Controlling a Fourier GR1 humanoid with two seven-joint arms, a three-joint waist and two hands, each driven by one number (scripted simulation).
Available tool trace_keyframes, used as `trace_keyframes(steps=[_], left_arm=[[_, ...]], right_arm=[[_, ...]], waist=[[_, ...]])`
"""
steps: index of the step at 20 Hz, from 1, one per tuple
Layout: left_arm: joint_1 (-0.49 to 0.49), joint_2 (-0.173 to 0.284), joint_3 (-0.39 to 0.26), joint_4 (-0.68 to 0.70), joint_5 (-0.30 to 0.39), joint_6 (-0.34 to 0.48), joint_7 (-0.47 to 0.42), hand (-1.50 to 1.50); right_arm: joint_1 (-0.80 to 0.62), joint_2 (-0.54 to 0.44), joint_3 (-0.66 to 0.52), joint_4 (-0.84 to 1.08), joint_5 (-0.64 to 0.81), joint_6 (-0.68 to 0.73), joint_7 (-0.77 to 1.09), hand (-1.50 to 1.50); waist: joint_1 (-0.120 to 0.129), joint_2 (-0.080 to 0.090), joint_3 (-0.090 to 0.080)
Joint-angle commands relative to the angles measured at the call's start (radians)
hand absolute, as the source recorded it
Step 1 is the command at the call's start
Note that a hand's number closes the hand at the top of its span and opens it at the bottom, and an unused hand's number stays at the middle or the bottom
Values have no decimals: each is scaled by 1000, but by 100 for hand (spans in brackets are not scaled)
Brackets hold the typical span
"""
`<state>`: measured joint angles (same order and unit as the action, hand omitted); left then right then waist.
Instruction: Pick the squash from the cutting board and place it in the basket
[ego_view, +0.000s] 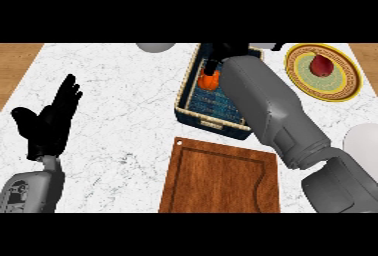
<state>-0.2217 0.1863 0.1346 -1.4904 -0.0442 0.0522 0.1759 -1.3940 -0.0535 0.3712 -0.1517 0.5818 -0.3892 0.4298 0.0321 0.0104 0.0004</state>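
The orange squash is inside the dark woven basket at the counter's far middle, near the basket's left wall. My right forearm reaches across the basket, and my right hand shows as a black shape just beyond and above the squash. The forearm hides most of that hand and part of the squash, so whether hand and squash touch is unclear. The wooden cutting board lies bare at the near middle. At the left, my left hand rests open with its fingers up.
A yellow-rimmed plate with a red fruit stands at the far right. A pale round object sits at the far edge, and another white one at the right edge. Wood flooring shows past both far corners.
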Motion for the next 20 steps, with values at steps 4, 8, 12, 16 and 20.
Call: trace_keyframes(steps=[4, 8, 12, 16, 20], left_arm=[[33, -22, -1, 28, -22, 29, -38, 0], [33, 23, 37, 4, 17, -9, -15, 0], [55, -3, 17, 37, -7, 5, -46, 0], [43, 23, 52, -3, 24, -3, 0, 0], [60, -13, 36, 68, -14, 29, -77, 0]], right_arm=[[-12, -28, -156, -121, -128, -164, 25, -150], [57, -73, -193, -210, -159, -165, 40, -150], [154, -148, -283, -307, -248, -168, -29, -150], [295, -229, -285, -486, -289, -29, -31, -150], [480, -286, -276, -696, -331, 55, -61, -150]], waist=[[-24, -9, 0], [-45, -20, 0], [-55, -18, 0], [-62, -23, 0], [-82, -24, -1]])
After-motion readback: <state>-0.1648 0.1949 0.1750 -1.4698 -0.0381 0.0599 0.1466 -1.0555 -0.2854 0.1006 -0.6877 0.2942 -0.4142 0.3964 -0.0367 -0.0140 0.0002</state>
